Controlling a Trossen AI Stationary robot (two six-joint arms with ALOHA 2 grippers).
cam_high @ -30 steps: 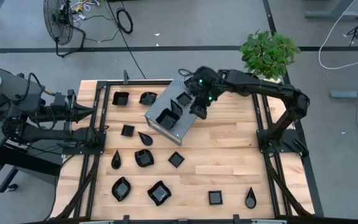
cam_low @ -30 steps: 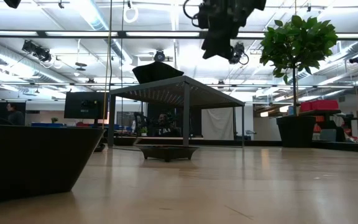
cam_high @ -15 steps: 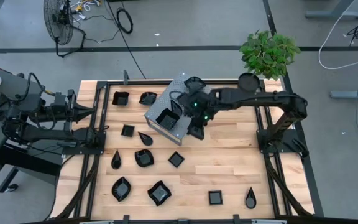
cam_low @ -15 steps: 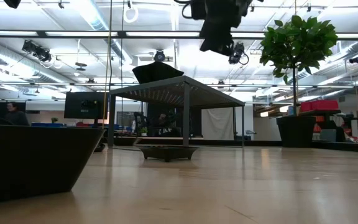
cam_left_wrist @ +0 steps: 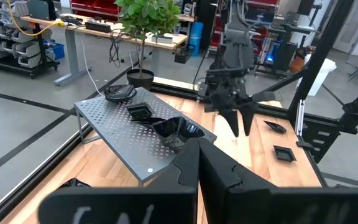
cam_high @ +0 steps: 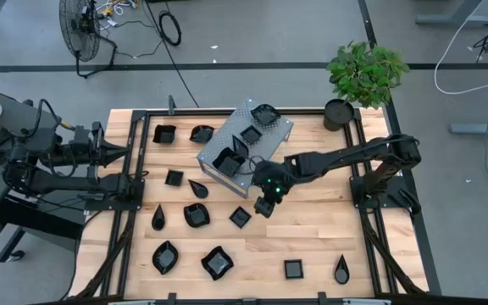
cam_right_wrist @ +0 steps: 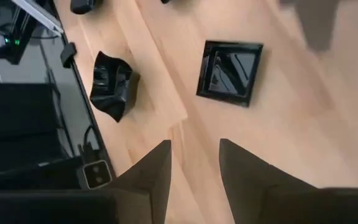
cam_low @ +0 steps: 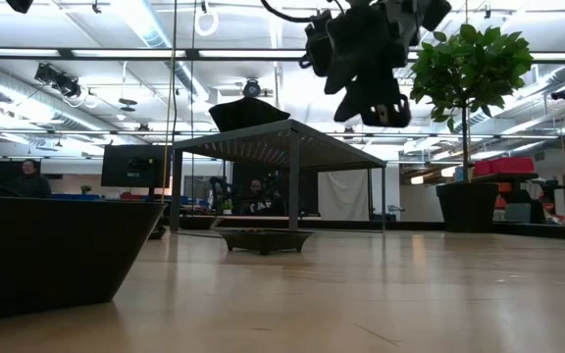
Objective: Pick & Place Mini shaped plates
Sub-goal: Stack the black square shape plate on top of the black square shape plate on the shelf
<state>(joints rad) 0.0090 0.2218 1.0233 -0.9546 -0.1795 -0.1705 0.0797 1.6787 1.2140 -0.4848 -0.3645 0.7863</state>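
Right gripper [cam_high: 264, 203]: reaches over the middle of the tabletop [cam_high: 312, 229], just off the grey metal box [cam_high: 246, 146] — jaws apart, holding nothing.
Square plate [cam_right_wrist: 230, 71]: lies flat on the wood ahead of the right fingers [cam_right_wrist: 151, 176], a wavy plate [cam_right_wrist: 112, 85] near it.
Box: four plates [cam_high: 250, 135] rest on top.
Other plates [cam_high: 217, 263]: scattered across the tabletop.
Left gripper [cam_left_wrist: 197, 165]: waits at the left edge — jaws closed, empty.

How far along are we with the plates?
About four plates already sit on the grey box. The right gripper hovers empty, fingers open, near a square plate. Eleven or so are left on the table. The left gripper waits at the left edge.
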